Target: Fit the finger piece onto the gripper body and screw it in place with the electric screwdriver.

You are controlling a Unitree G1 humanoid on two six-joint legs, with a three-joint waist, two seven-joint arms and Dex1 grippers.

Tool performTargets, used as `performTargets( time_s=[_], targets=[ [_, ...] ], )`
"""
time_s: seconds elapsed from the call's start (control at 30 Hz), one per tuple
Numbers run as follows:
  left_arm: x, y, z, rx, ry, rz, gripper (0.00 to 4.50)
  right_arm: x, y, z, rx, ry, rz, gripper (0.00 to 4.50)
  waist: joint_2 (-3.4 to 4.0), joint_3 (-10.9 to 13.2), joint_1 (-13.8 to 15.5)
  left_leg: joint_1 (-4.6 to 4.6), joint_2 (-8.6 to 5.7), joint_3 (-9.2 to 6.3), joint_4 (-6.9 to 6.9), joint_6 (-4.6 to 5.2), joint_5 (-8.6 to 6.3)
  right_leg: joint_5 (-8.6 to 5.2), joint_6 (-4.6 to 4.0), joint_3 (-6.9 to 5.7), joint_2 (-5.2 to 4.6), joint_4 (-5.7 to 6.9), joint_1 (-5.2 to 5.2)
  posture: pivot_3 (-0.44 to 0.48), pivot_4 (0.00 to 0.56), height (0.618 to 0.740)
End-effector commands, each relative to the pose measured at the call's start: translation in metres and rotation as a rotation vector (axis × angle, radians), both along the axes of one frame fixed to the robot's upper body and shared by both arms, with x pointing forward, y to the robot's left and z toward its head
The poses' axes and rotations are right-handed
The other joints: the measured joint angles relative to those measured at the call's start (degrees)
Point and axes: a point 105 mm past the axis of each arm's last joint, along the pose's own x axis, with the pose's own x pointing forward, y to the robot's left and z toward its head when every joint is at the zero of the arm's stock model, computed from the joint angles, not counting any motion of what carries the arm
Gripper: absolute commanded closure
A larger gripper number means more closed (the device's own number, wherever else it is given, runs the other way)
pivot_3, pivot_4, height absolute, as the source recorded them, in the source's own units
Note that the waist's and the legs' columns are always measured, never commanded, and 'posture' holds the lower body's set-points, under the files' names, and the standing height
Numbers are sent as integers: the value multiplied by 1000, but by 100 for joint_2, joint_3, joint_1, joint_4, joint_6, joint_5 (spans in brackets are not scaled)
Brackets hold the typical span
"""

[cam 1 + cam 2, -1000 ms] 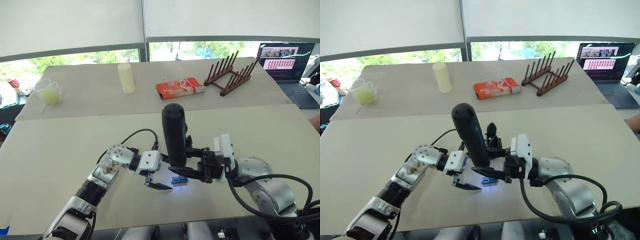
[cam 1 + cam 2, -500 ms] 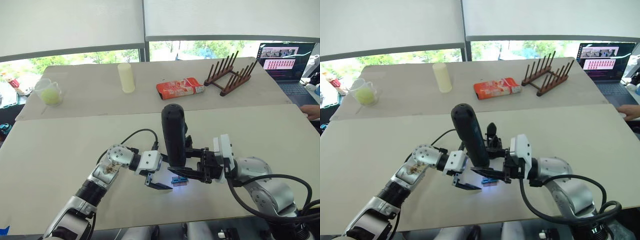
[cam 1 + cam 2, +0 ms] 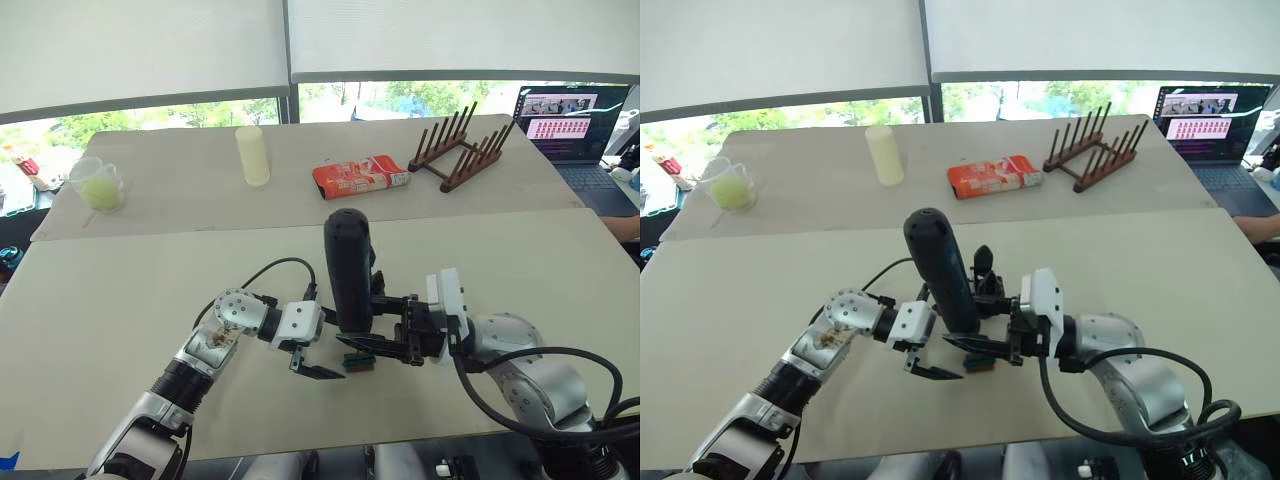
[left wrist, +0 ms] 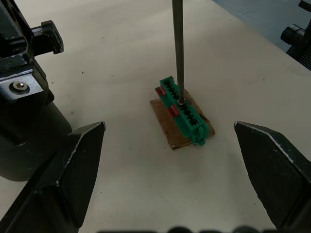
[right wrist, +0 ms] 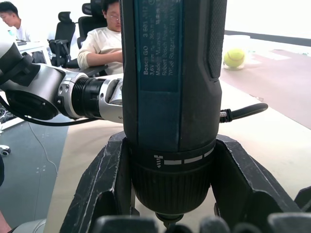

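- Blue glow under the electric screwdriver has gone out; a moment ago it was lighting the spot below the tip. My read is that the driver has stopped running.
- Nothing else has budged: both arms and the tool sit exactly as they did.
- Your right gripper is clamped round the screwdriver's lower collar, holding it upright near the middle of the near tabletop, not far from its front edge.
- The bit is planted on the small green block, which lies on a scrap of brown card. That is not the task's part, so I'd judge the real fastening is yet to be done.
- Your left gripper is spread wide and empty, a finger on either side of the block without touching it.
- The gripper body stands just beside the block, on the left side of the screwdriver, its lower finger slanting down.
- Containers now: on the far tabletop, toward its left corner, a clear cup holds something yellow-green.
- The wooden rack near that tabletop's right end has nothing in its slots.
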Motion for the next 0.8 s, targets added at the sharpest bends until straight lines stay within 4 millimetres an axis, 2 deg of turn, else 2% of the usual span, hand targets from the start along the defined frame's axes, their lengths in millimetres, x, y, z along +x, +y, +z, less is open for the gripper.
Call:
performTargets(
  time_s=[0.03, 0.23, 0.43, 0.63, 0.8],
  targets=[
    [2, 0, 6, -10, -34, -10, 0, 0, -3, 12, 20, -66, -3, 2600, 0, 0, 0, 0, 0, 0, 0, 0, 0, 0, 0, 0, 0, 0, 0, 0, 150, 740],
    [3, 0, 7, -14, -36, -5, 0, -4, -1, 18, 38, -69, 3, 2600, 0, 0, 0, 0, 0, 0, 0, 0, 0, 0, 0, 0, 0, 0, 0, 0, 150, 740],
    [6, 3, 12, -25, -36, 17, 0, -11, -1, 40, 63, -102, 19, 2600, 0, 0, -5, -1, 0, 0, 0, 0, 0, 0, 0, 0, 0, 0, -1, 0, 150, 740],
    [5, 19, 9, -4, -19, 39, 0, -14, -1, 60, 76, -121, 41, 2600, 0, 0, -10, 0, 2, -1, -2, 0, 0, 0, 0, 0, 0, -1, -2, 0, 150, 740],
    [12, 27, 17, -46, 16, 127, 0, -12, -2, 76, 88, -134, 42, 2600, 0, 0, 1, -1, 1, -1, -1, 0, 0, 0, 0, -1, 0, -5, 0, 0, 150, 740]
  ],
)
